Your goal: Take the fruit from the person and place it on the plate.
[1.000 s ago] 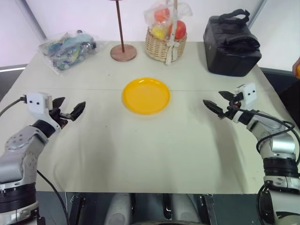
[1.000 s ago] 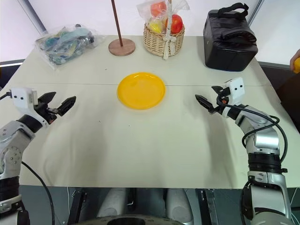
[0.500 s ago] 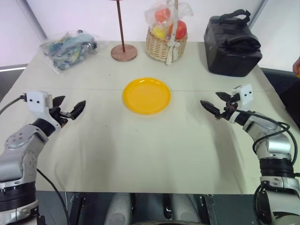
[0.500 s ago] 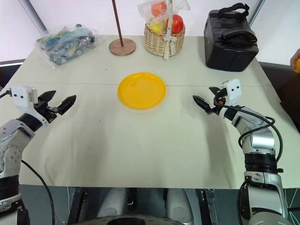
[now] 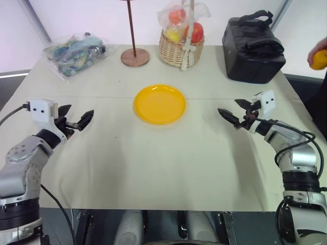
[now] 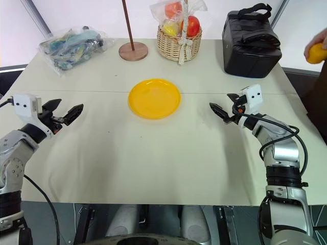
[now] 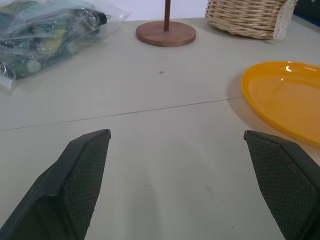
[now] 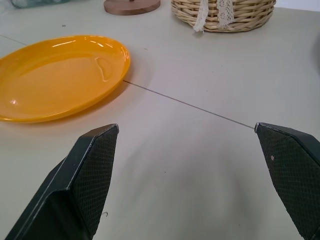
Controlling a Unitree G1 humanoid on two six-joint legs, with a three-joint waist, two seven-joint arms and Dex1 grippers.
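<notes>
Handover pending: the fruit sits in the person's hand at the far right edge, so the right gripper (jaws wide, empty) must reach it, then the plate.

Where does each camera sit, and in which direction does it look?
Left eye and right eye views: on the head, looking forward and down at the table; both arms show, left hand, right hand, and a person's hand with the fruit.
Left wrist view: along its open fingers, toward the plate.
Right wrist view: along its open fingers, toward the same plate.
Shared: plate, wicker basket, wooden stand base.
</notes>
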